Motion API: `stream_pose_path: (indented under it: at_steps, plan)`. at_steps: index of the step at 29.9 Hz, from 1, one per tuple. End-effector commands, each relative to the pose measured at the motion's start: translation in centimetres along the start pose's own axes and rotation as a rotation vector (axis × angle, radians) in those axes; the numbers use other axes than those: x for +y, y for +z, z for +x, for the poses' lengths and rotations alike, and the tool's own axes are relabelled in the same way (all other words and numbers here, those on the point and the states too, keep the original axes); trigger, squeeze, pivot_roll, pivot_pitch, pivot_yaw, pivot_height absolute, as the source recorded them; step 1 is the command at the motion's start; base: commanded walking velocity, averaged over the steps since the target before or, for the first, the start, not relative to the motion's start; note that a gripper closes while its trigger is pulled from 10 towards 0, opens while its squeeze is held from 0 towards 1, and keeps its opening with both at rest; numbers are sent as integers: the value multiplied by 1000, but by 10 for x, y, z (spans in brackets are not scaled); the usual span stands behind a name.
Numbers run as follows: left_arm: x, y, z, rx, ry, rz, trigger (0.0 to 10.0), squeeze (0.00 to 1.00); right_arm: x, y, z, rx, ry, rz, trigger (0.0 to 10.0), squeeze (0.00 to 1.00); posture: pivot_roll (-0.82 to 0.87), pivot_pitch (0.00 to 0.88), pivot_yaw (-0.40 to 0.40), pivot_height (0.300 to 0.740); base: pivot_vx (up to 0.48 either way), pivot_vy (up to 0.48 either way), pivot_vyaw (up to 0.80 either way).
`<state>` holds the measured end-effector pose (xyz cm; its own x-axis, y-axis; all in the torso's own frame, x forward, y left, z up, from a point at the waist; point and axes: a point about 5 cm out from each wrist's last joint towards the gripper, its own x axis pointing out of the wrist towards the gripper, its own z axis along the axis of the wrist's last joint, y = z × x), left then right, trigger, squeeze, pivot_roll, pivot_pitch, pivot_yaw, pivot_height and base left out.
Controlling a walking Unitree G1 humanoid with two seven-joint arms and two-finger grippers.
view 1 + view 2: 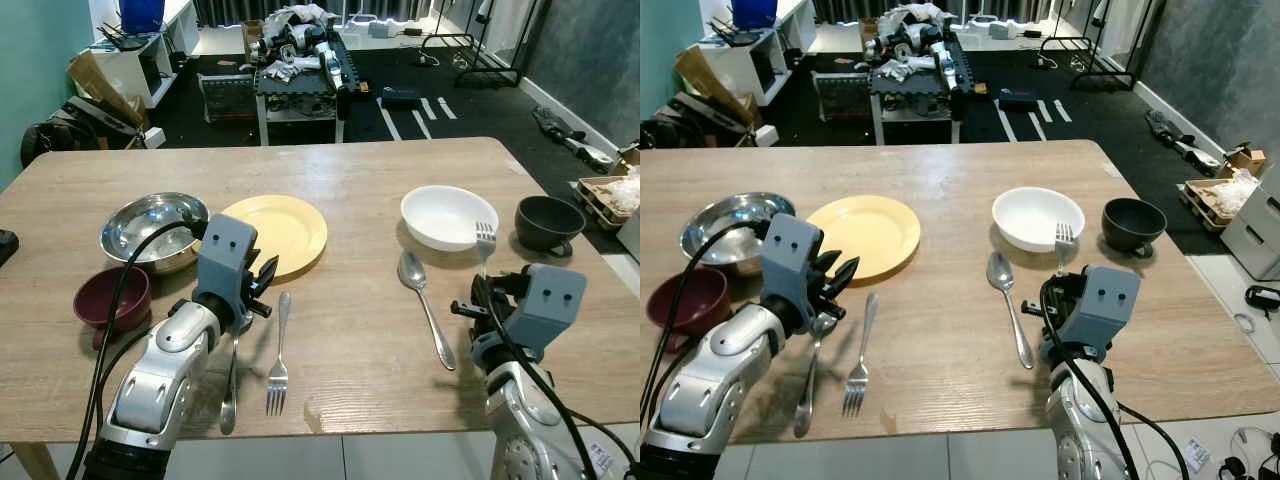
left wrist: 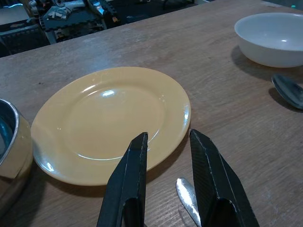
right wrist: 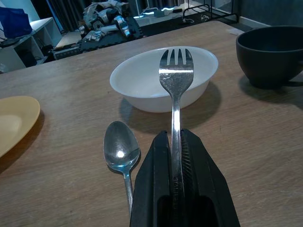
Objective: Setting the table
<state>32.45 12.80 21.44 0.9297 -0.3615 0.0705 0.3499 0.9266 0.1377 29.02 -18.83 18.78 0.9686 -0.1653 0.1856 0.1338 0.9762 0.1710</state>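
My right gripper [image 3: 173, 135] is shut on the handle of a steel fork [image 3: 175, 78], holding it with the tines pointing at the white bowl [image 1: 448, 216]. A spoon [image 1: 425, 305] lies on the table just left of that gripper. Near the rim of the yellow plate [image 1: 275, 232] my left gripper [image 2: 168, 137] stands open with nothing between its fingers. The tip of a second spoon [image 2: 188, 198] lies on the wood under it. A second fork [image 1: 279, 355] rests to the right of the left arm.
A black cup [image 1: 548, 222] stands right of the white bowl. A steel bowl [image 1: 153, 230] and a maroon cup [image 1: 112, 297] sit at the table's left. Beyond the wooden table [image 1: 350, 170] are a cluttered cart [image 1: 300, 60] and floor items.
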Motion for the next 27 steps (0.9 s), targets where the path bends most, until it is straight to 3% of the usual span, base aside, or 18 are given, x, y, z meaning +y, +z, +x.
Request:
stream_pose_path:
  at_steps: [1, 5, 27]
  plan:
    - [1, -7, -1, 24, 3, -7, 10000, 0, -1, -3, -1, 10, -5, 4, 10000, 0, 53, 115, 109, 740, 0, 0, 0]
    - [1, -7, -1, 24, 3, -7, 10000, 0, 0, -4, -1, 15, -4, 9, 10000, 0, 54, 115, 109, 740, 0, 0, -387]
    - [0, -7, 0, 24, -1, -6, 10000, 0, -1, -6, -1, 28, -8, 20, 10000, 0, 54, 116, 110, 740, 0, 0, -785]
